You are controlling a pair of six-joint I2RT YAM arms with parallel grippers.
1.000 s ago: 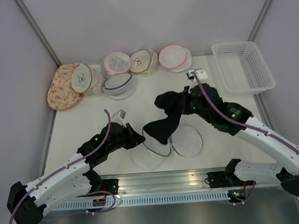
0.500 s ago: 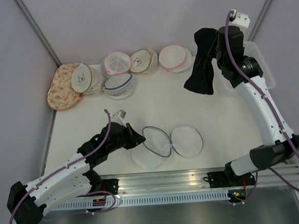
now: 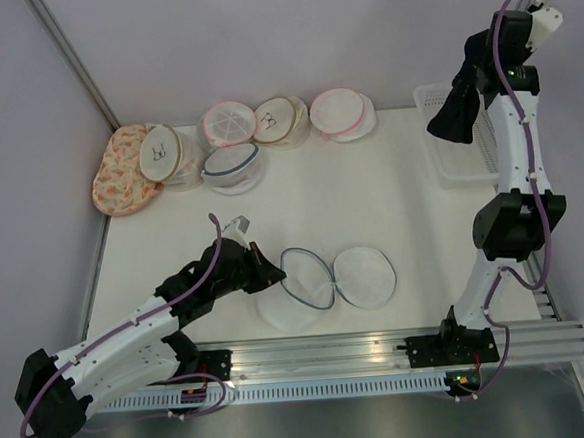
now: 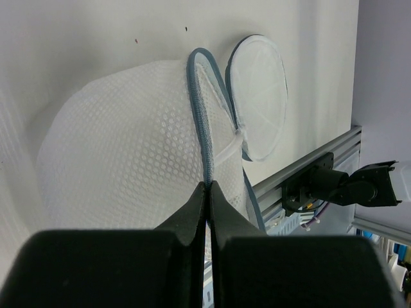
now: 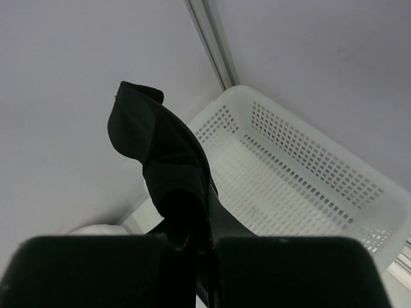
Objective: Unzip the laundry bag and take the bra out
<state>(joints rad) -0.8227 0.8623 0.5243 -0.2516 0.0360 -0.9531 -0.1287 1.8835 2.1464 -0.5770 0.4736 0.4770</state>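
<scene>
Both parts look nearly done: the laundry bag point(image 3: 312, 283) lies unzipped and open on the surface point(image 3: 370, 193), its rim pinched between the closed left fingers point(image 4: 192, 212). The right fingers point(image 5: 228, 224) clamp the bra point(image 3: 458, 112) high above the basket point(image 3: 456, 167). Only dropping it seems left.

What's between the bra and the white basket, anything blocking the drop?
Nothing visible. The right gripper is shut on the bra, which hangs in the air above the white basket. In the right wrist view the basket's mesh floor below the bra is bare.
</scene>
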